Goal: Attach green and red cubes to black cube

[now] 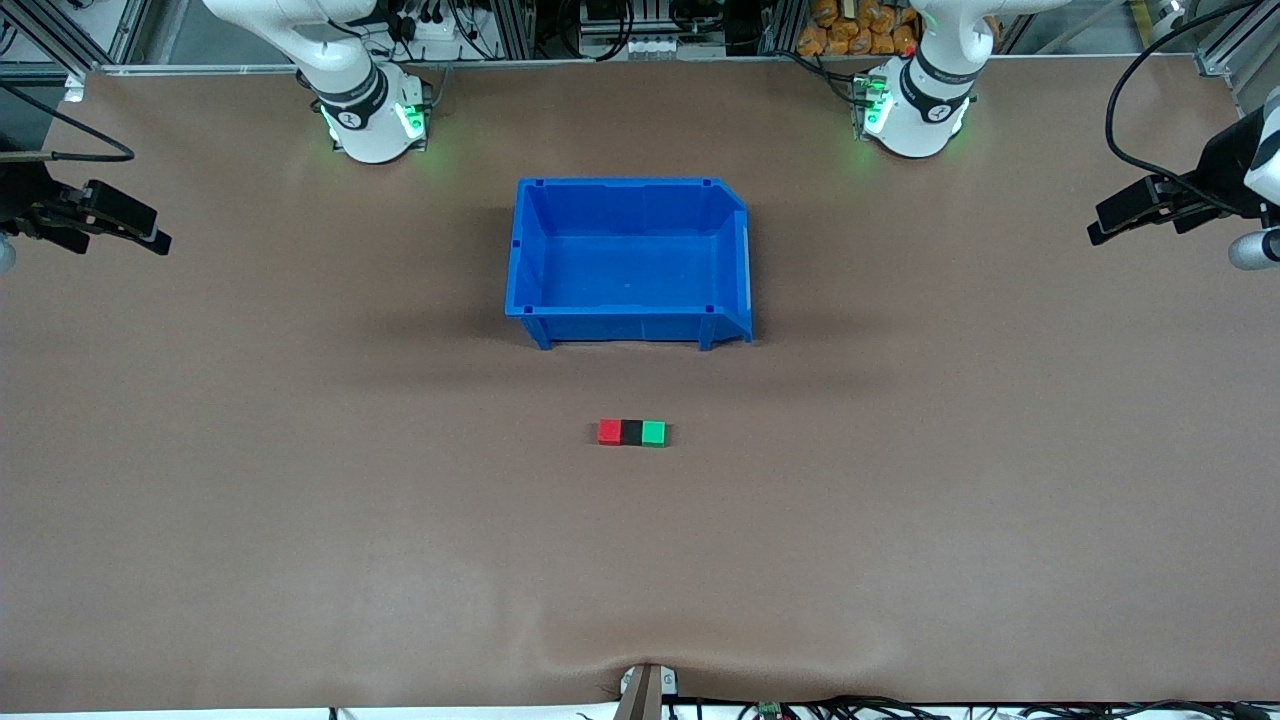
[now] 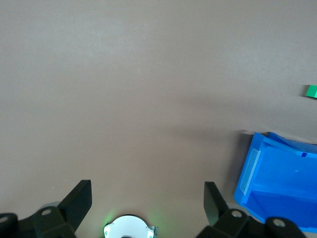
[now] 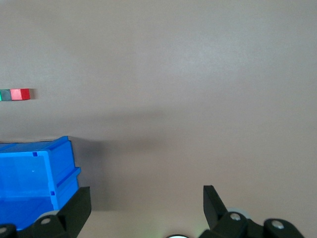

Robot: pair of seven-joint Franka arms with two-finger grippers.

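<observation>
A brown mat covers the table [image 1: 300, 520], with cables and aluminium framing along the robots' edge. A blue bin [image 1: 628, 262] sits mid-table. Nearer the front camera, the red cube [image 1: 609, 432], black cube [image 1: 631, 432] and green cube [image 1: 653, 433] lie touching in one short row, its long axis running between the arms' ends, red toward the right arm's. The left gripper [image 2: 147, 198] and right gripper [image 3: 147, 198] wait over bare mat at opposite ends, fingers spread wide, apparently holding nothing.
</observation>
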